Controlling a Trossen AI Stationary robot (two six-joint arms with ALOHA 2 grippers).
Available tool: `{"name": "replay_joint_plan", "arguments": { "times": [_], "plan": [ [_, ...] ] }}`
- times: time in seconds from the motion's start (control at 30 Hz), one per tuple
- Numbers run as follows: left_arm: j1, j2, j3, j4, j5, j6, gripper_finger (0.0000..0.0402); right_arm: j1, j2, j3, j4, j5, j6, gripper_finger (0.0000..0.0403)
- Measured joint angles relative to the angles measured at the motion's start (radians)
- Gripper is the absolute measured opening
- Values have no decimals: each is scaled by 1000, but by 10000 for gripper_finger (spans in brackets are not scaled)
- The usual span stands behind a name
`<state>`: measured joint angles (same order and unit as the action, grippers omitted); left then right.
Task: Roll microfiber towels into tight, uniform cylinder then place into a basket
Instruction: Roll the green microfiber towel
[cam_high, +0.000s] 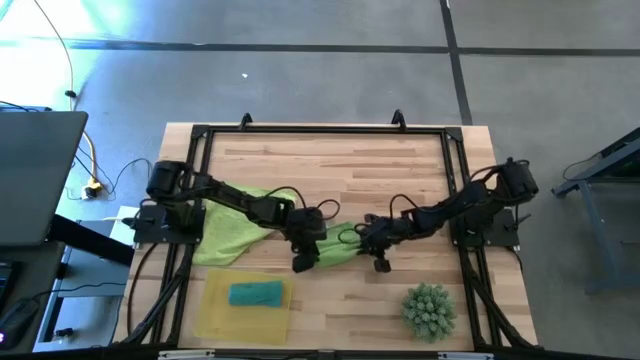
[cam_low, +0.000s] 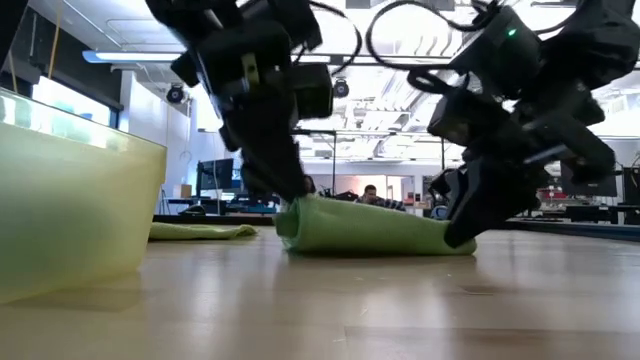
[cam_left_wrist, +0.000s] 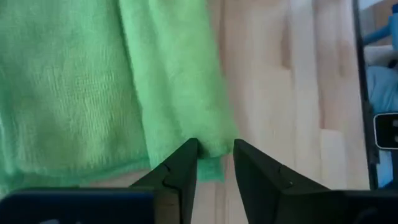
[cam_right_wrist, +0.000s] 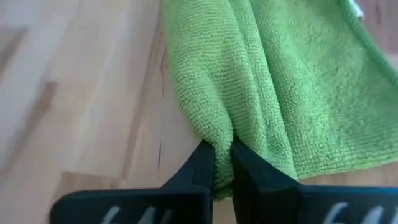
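Towel (cam_high: 330, 247), soft, light and floppy, lies half-rolled at table centre, 2 o'clock from the basket (cam_high: 212, 312). Right gripper (cam_right_wrist: 222, 163) is pinched on its folded edge; left gripper (cam_left_wrist: 216, 163) straddles the other end, jaws apart. Corners seem best to grip.

From overhead I saw a grey concrete floor (cam_high: 330, 75) crossed by dark seams, with a yellow cable (cam_high: 88, 160) trailing beside the table. At table height, bright ceiling lights (cam_low: 395, 25) (long strips) glared, and a seated person (cam_low: 371, 195) showed far behind.
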<state>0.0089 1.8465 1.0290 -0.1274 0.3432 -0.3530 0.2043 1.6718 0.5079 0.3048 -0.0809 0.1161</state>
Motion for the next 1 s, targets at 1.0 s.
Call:
{"name": "replay_joint_plan", "arguments": {
  "times": [1.0],
  "plan": [
    [-262,31,6,152,-752,498,165,-193,2,-6,-11,-399,509,13]
  ]
}}
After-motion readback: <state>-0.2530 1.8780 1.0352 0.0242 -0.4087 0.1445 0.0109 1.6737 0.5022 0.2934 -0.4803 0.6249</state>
